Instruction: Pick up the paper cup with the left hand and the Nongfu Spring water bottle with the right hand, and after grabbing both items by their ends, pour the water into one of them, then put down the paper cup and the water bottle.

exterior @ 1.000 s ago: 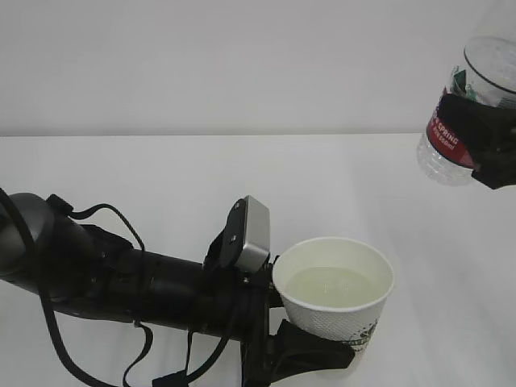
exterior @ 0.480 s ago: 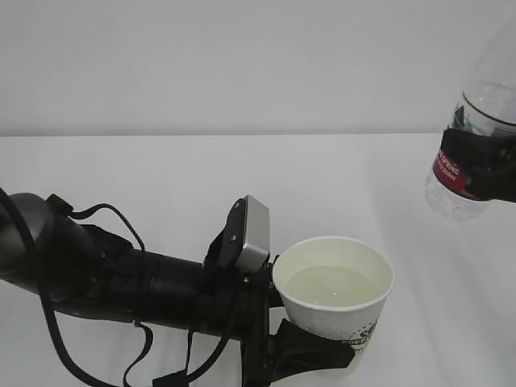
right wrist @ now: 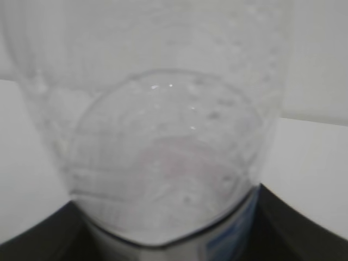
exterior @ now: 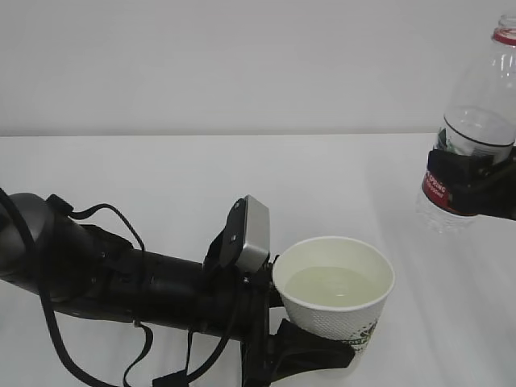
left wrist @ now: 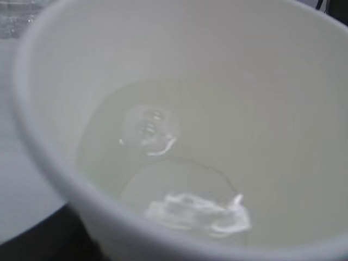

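Cup: small white tapered paper cup point(exterior: 334, 289) at five o'clock, rim level so the pale water point(exterior: 332, 284) stays in.
Left hand point(exterior: 310, 351): black jaws clamp the cup's base.
Bottle: clear ribbed Nongfu Spring water bottle point(exterior: 470, 129) at two o'clock, nearly upright, mouth up so nothing spills.
Right hand point(exterior: 477, 187): black jaws pinch its labelled lower body.

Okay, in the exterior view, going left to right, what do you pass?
left arm → grey box module → paper cup holding water → Nongfu Spring water bottle, upright in the right gripper.
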`<move>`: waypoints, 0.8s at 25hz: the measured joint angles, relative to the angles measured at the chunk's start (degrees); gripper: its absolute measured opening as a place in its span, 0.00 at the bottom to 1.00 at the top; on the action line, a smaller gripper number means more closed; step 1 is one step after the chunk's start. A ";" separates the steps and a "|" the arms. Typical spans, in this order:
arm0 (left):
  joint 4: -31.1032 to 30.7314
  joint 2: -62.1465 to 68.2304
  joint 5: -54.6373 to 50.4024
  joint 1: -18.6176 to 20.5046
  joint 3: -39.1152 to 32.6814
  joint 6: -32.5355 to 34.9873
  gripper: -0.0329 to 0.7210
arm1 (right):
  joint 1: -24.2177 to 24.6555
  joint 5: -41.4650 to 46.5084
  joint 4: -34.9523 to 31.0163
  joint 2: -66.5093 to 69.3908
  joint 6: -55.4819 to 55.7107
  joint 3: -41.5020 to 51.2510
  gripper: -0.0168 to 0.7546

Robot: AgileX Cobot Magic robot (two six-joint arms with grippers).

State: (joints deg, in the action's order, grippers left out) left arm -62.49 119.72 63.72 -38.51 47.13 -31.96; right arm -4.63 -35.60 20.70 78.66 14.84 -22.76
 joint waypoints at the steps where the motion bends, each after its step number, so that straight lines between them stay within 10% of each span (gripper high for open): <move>1: 0.00 0.00 0.00 0.00 0.00 0.00 0.72 | 0.00 -0.76 -0.46 0.70 -0.61 0.00 0.62; 20: 0.00 0.00 0.00 0.00 0.00 0.00 0.72 | 0.00 -12.70 -13.50 13.19 -9.82 -0.34 0.62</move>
State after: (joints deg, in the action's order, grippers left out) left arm -62.49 119.72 63.72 -38.51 47.13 -31.96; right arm -4.63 -48.30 7.20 91.85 5.03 -23.10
